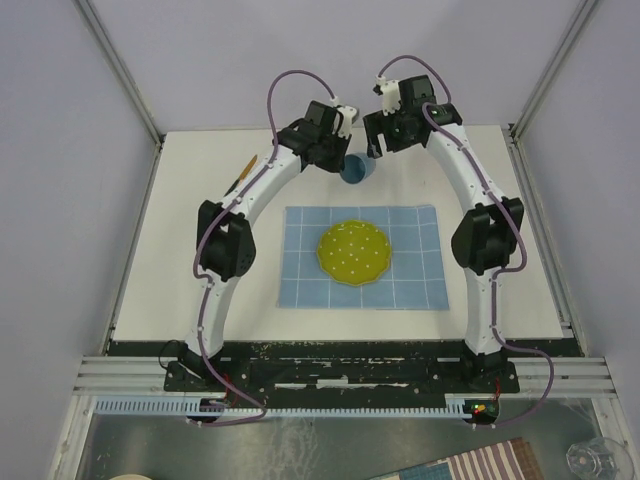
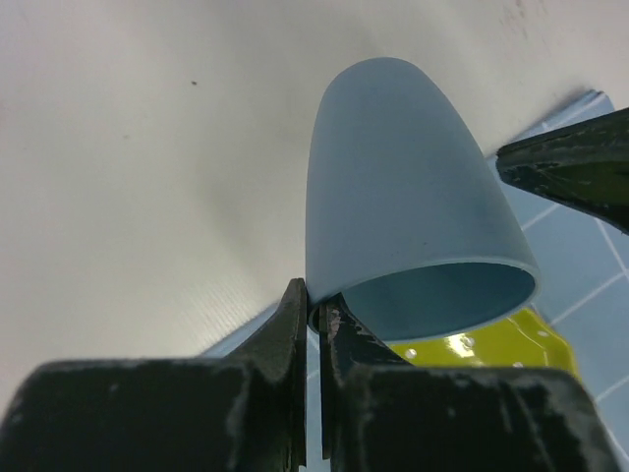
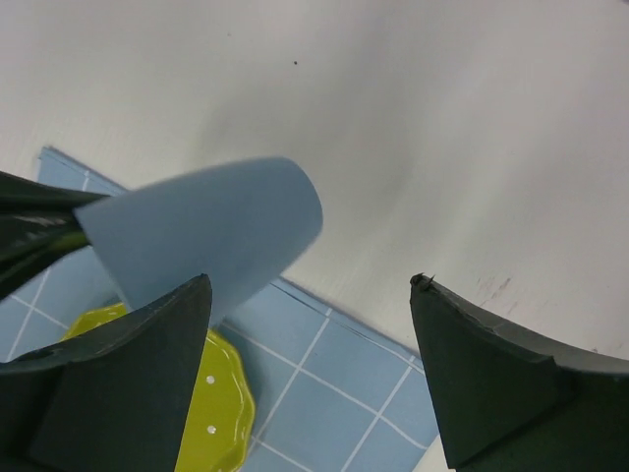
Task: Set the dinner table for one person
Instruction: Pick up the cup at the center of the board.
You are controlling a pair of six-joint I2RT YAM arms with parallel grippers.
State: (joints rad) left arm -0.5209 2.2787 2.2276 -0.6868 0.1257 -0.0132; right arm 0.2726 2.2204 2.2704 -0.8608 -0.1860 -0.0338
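A light-blue cup [image 1: 356,169] hangs tilted above the white dinner table [image 1: 200,230], just past the far edge of the mat. My left gripper [image 2: 314,300] is shut on the cup [image 2: 403,197], pinching its rim between both fingers. My right gripper [image 3: 310,285] stands open close beside the cup [image 3: 211,236], which lies off its left finger and not between the two. In the top view the left gripper [image 1: 338,156] and the right gripper [image 1: 381,150] face each other over the cup.
A yellow-green plate [image 1: 354,251] sits in the middle of a light-blue cloth with a white grid [image 1: 410,270]. A thin orange stick-like thing [image 1: 243,173] lies at the far left beside the left arm. Frame posts stand at the table's far corners.
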